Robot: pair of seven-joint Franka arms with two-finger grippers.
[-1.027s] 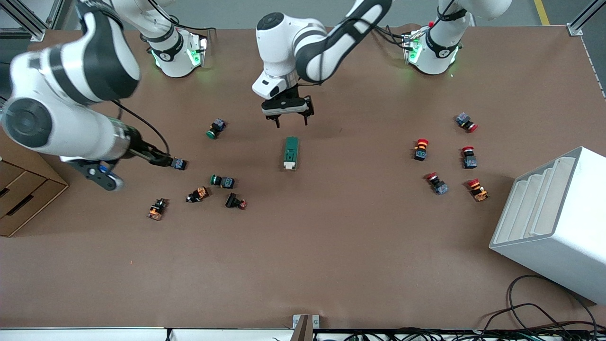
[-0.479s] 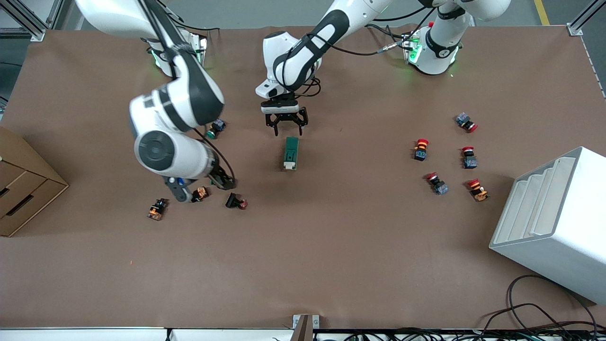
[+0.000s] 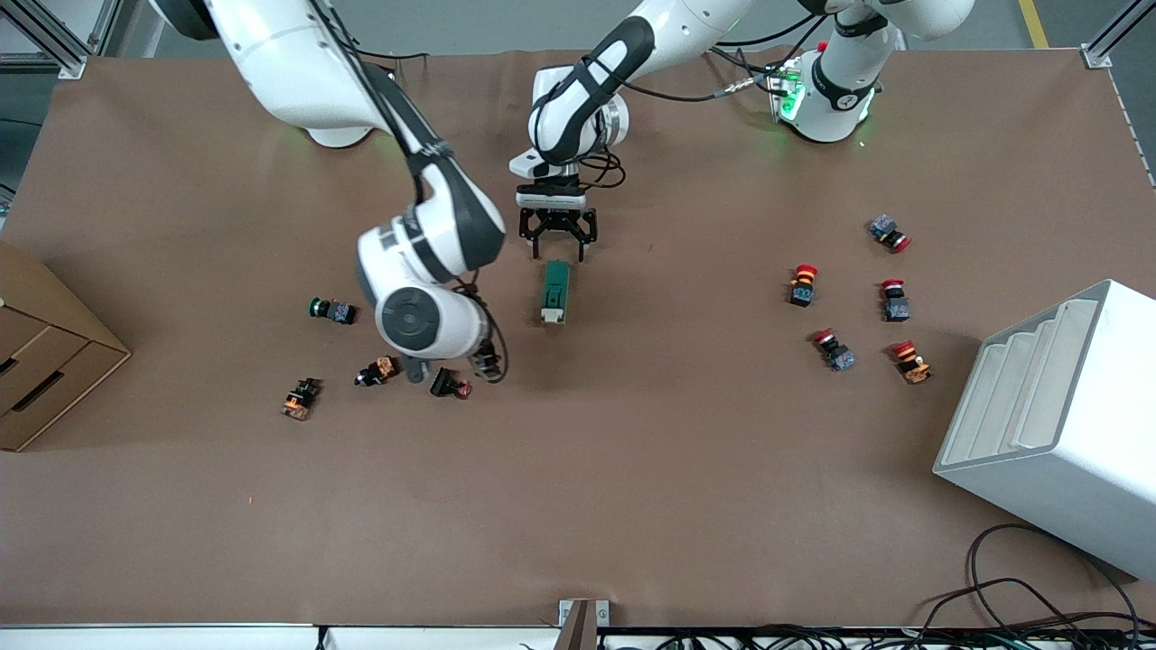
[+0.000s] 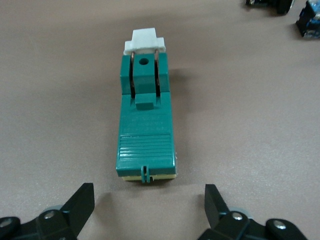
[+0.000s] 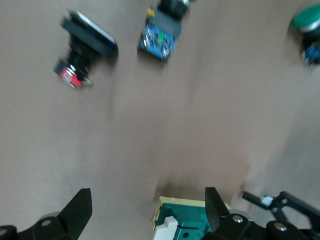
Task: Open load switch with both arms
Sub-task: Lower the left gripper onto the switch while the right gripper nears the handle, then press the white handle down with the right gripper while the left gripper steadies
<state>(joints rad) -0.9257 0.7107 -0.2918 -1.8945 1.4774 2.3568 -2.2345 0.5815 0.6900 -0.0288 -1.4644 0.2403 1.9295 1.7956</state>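
Observation:
The load switch [image 3: 554,292] is a dark-green block lying flat at mid-table, its white toggle [image 3: 552,315] at the end nearer the front camera. My left gripper [image 3: 557,240] hangs open just above the table at the switch's other end, not touching it. In the left wrist view the switch [image 4: 146,125] lies just ahead of the open left gripper [image 4: 149,210], with the toggle [image 4: 145,41] at its far tip. My right gripper [image 3: 486,359] is still well above the table, off to the side of the toggle end, toward the right arm's end of the table. It stands open [image 5: 147,215], with the switch [image 5: 186,222] by one finger.
Push-buttons lie near the right gripper: a black-and-red one [image 3: 449,385], orange ones [image 3: 377,370] [image 3: 300,398] and a green-capped one [image 3: 330,311]. Several red-capped buttons [image 3: 833,349] sit toward the left arm's end, by a white rack [image 3: 1057,424]. A cardboard box [image 3: 45,361] stands at the table's edge.
The right arm has swung from the cardboard-box end in toward the switch, leaving a green-capped button on the table. The left gripper has come down closer to the switch's end.

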